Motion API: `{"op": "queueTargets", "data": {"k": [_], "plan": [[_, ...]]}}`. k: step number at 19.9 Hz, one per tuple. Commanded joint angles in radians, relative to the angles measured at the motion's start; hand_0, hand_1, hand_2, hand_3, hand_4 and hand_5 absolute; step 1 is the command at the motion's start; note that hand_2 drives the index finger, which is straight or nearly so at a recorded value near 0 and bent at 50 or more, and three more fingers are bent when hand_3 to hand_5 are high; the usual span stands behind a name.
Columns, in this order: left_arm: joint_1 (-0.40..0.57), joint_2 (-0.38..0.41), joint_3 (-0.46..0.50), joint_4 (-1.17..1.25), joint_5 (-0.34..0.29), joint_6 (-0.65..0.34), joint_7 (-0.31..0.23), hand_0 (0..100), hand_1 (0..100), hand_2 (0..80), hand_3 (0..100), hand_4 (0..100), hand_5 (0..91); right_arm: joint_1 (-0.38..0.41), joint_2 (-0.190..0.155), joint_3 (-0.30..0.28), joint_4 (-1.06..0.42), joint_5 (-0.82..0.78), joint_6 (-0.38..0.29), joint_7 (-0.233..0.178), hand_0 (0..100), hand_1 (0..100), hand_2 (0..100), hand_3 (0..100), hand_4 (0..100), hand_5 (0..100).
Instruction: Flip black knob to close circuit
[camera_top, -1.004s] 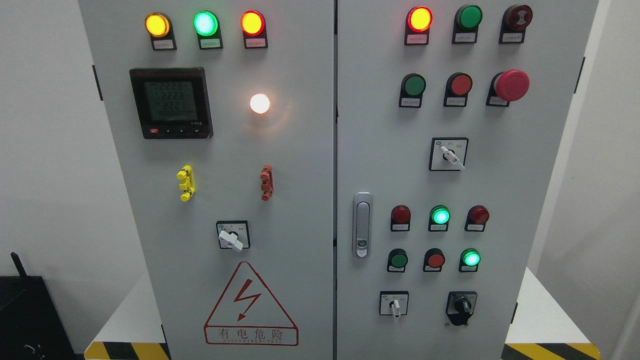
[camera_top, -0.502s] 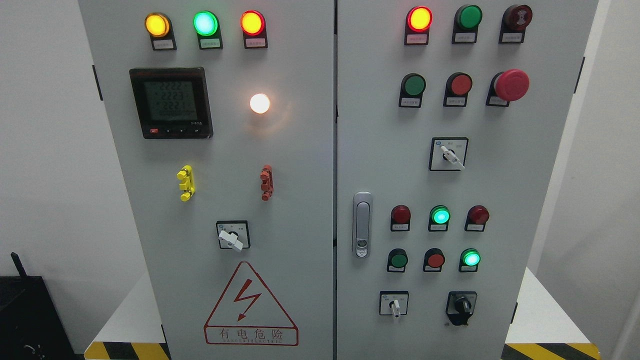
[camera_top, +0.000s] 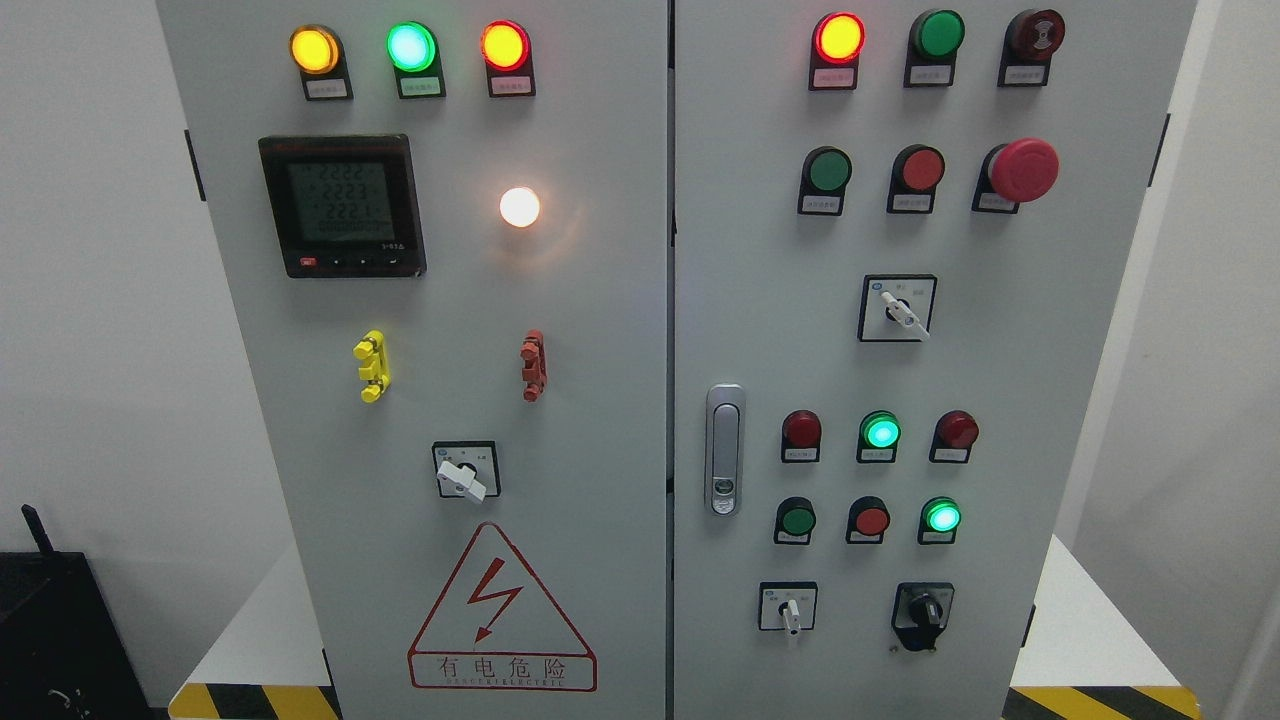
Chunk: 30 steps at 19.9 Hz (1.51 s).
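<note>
I see the small black rotary knob (camera_top: 924, 610) low on the grey metal cabinet's right door (camera_top: 1060, 330); neither hand shows, so I cannot tell their grip.

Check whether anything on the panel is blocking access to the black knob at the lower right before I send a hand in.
Nothing visible covers the black knob. It sits exposed on the right door, with the small white switch apart to its left and the indicator lights above it. Neither hand is in view, so their approach paths cannot be judged.
</note>
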Motion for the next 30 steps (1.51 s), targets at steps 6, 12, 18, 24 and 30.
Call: {"op": "queueTargets", "data": {"k": [6, 12, 18, 24, 30], "plan": [[0.034, 0.0, 0.011, -0.034, 0.008, 0.0, 0.0, 0, 0, 0.0, 5, 3, 0.0, -0.082, 0.013, -0.01, -0.013, 0.259, 0.033, 0.029, 0, 35, 82, 100, 78, 85], [0.034, 0.0, 0.011, -0.034, 0.008, 0.0, 0.0, 0, 0, 0.0, 5, 3, 0.0, -0.14, 0.014, -0.007, 0.001, 0.311, 0.083, 0.103, 0, 36, 83, 100, 78, 87], [0.034, 0.0, 0.011, -0.034, 0.008, 0.0, 0.0, 0, 0, 0.0, 5, 3, 0.0, -0.188, 0.014, 0.009, 0.045, 0.36, 0.099, 0.103, 0, 26, 85, 100, 79, 87], [0.034, 0.0, 0.011, -0.034, 0.008, 0.0, 0.0, 0, 0, 0.0, 5, 3, 0.0, -0.213, 0.014, 0.042, 0.07, 0.438, 0.101, 0.1, 0, 0, 85, 100, 80, 87], [0.034, 0.0, 0.011, -0.034, 0.008, 0.0, 0.0, 0, 0, 0.0, 5, 3, 0.0, -0.236, 0.02, 0.084, 0.096, 0.481, 0.159, 0.1, 0, 0, 86, 100, 80, 86]]}}
